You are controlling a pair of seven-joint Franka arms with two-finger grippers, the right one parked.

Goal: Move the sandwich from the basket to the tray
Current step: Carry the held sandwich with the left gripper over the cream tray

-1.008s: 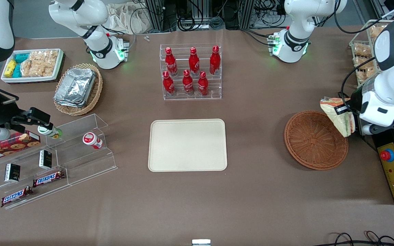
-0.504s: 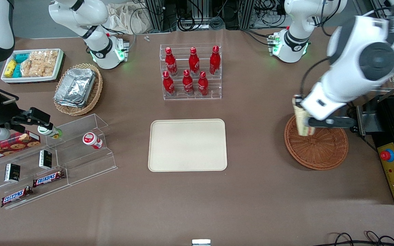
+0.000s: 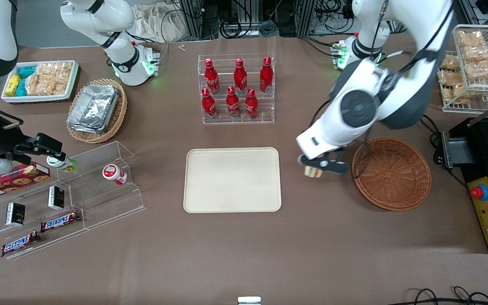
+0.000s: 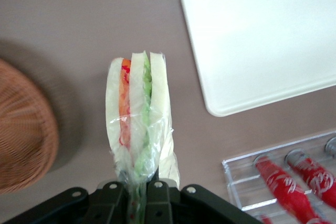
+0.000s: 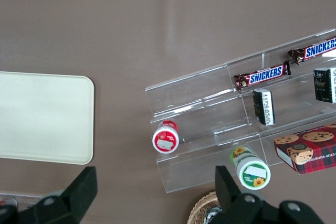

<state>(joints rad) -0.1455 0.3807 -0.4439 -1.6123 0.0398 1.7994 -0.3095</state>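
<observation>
My left gripper (image 3: 315, 166) is shut on the wrapped sandwich (image 3: 313, 171) and holds it above the bare table, between the reddish-brown basket (image 3: 391, 173) and the cream tray (image 3: 232, 179). In the left wrist view the sandwich (image 4: 137, 114) stands out from the gripper (image 4: 140, 195), white bread with orange and green layers, pinched at its narrow end. The basket (image 4: 23, 135) shows nothing inside it. The tray (image 4: 262, 35) is bare, and it also shows in the right wrist view (image 5: 44, 116).
A clear rack of red bottles (image 3: 236, 89) stands farther from the camera than the tray. A tan basket of foil containers (image 3: 95, 109) and clear snack shelves (image 3: 66, 199) lie toward the parked arm's end. A black box with a red button (image 3: 487, 203) sits beside the basket.
My gripper has carried the sandwich from over the basket's outer edge, across the basket, to the gap between basket and tray. The basket and tray have not moved.
</observation>
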